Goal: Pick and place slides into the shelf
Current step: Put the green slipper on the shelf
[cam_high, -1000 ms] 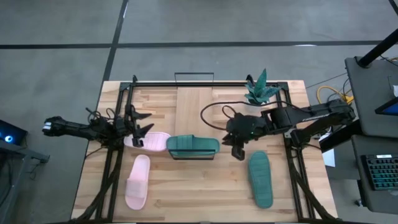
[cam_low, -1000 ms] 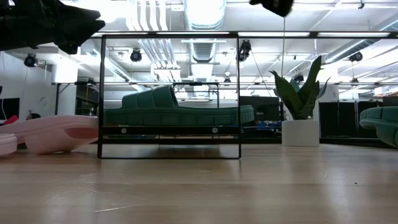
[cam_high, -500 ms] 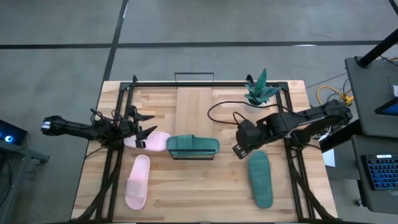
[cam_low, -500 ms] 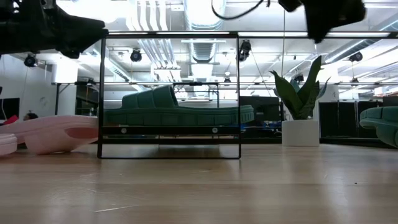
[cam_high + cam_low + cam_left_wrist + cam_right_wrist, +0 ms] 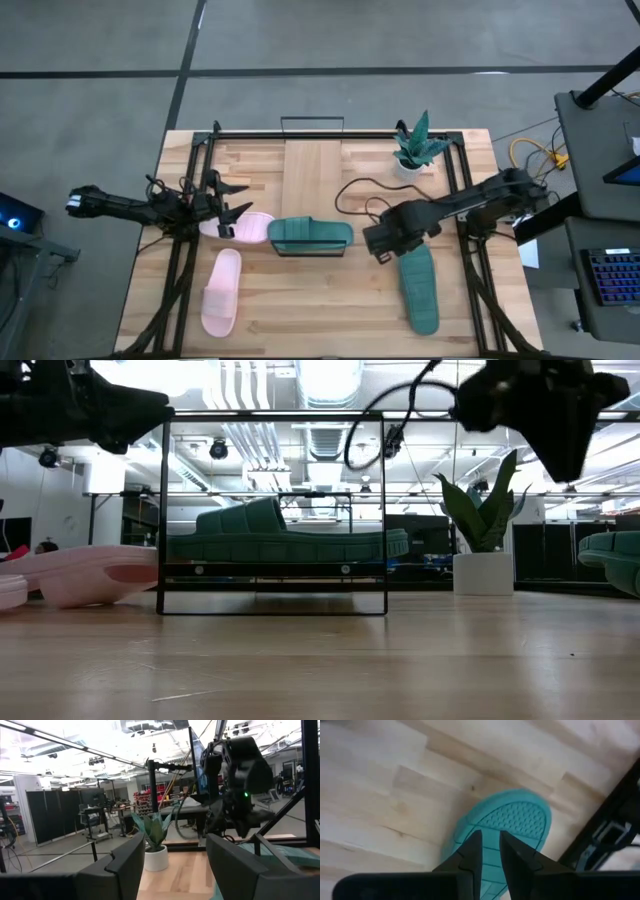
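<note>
One dark teal slide lies on the near end of the shelf, inside its black frame. The second teal slide lies sole-up on the table's right side. My right gripper hangs over its far end, pointing down, its fingers only a narrow gap apart. One pink slide lies just left of the shelf and the other nearer the near edge. My left gripper is open, level and raised above the first pink slide.
A small teal potted plant stands at the far right of the table. Black frame rails run along the left and right sides. A black cable loops from the right arm over the table. Bare wood lies between the near slides.
My right arm has come down and toward the near edge, over the far end of the right teal slide, and shows much larger in the low view. The slides and the left arm have stayed where they were.
</note>
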You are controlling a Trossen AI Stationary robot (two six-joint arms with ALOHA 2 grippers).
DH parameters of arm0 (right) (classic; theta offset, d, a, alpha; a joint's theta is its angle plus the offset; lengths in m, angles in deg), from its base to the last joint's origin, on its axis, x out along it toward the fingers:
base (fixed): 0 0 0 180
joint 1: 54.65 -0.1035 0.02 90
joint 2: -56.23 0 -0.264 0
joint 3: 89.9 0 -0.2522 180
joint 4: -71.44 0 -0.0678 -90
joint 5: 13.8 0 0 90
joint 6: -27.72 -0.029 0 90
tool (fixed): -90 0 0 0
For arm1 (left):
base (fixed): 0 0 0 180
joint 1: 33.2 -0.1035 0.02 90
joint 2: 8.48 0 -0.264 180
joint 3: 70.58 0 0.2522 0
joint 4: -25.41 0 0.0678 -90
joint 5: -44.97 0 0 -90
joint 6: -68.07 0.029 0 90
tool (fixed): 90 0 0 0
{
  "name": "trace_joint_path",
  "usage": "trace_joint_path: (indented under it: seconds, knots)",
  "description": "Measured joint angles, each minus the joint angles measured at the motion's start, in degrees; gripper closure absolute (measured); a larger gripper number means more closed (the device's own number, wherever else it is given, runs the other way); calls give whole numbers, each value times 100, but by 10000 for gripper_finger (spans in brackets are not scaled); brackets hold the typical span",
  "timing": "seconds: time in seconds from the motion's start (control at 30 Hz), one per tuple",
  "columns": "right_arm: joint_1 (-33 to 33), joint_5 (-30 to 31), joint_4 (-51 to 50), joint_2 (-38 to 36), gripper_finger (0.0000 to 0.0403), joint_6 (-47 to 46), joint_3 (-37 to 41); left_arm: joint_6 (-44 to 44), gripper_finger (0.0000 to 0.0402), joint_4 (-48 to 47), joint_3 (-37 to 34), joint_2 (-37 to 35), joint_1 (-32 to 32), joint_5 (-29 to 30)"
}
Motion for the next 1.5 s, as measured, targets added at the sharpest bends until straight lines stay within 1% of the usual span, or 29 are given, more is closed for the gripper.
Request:
trace_joint_path:
  seconds: [0.1,0.23,0.33,0.47,0.67,0.8,0.9,1.1,1.27,1.37,1.5]
  knots:
    - [0,-57,-234,391,349,103,-115,2,205,-2,0,-2,1,0]
    - [4,189,-890,948,351,146,-377,9,205,-3,0,-2,0,0]
    - [9,255,-739,1165,344,408,-475,44,205,-8,0,-5,-1,0]
    - [67,180,-369,1382,315,691,-694,50,205,-13,0,-2,1,2]
    - [164,65,-696,1702,260,865,-1107,52,205,-20,-1,8,1,160]
    - [155,-344,-878,1953,243,866,-1275,50,205,-29,-2,22,1,266]
    - [146,-431,-846,2098,241,797,-1336,50,205,-42,-2,35,1,289]
    - [164,-300,-891,2323,241,650,-1358,50,205,-55,-2,42,1,349]
    - [155,-233,-880,2405,244,873,-1351,49,205,-57,-2,48,1,391]
    - [157,-210,-885,2326,250,913,-1357,48,205,-55,-2,46,1,393]
    - [146,-153,-886,1958,265,917,-1360,48,205,-55,-2,45,0,393]
